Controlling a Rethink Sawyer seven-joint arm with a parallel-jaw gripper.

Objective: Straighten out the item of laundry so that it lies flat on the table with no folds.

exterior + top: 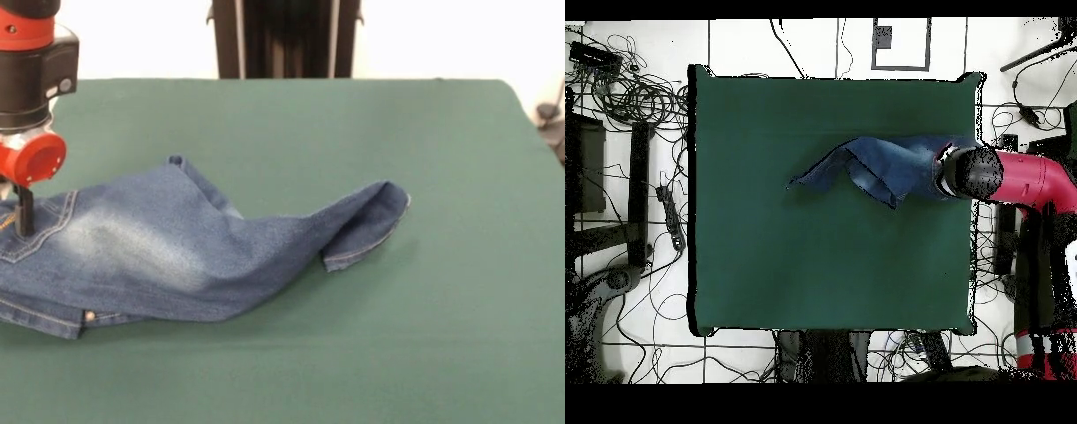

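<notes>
Denim jeans (159, 256) lie crumpled, seemingly lengthwise across the table (353, 353).

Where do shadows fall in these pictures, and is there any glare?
Front view: soft, even light; the jeans cast a faint shadow on the table under the folded leg end, and the claw is cut off by the left edge. Overhead view: no glare on the green cloth, and the arm covers part of the jeans.

I see even, bright, diffuse light; the small blue denim jeans (177, 256) cast only a soft, faint shadow onto the dark green felt-covered desk (424, 336). No glare anywhere.
</notes>
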